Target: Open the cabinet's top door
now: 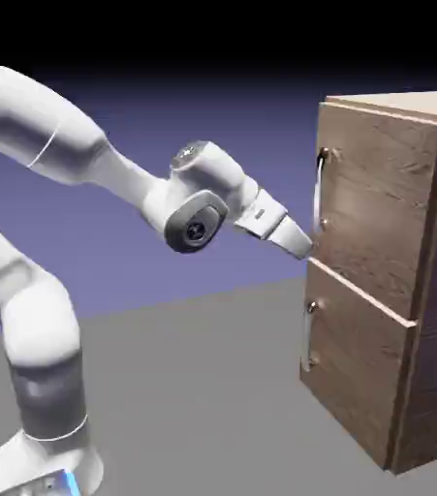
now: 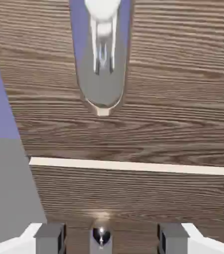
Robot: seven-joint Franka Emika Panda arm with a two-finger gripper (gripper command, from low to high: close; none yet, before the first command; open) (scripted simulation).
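Hovering near the cabinet's top door (image 1: 375, 199), the gripper (image 1: 299, 248) keeps its fingertips spread; its handle (image 1: 319, 194) appears just beyond, toward one o'clock in the exterior view.

The top handle (image 2: 103, 59) is cut off by the hand view's upper edge, the lower handle (image 2: 102, 240) by its bottom edge. In the exterior view, the right edge crops the cabinet (image 1: 367, 213).
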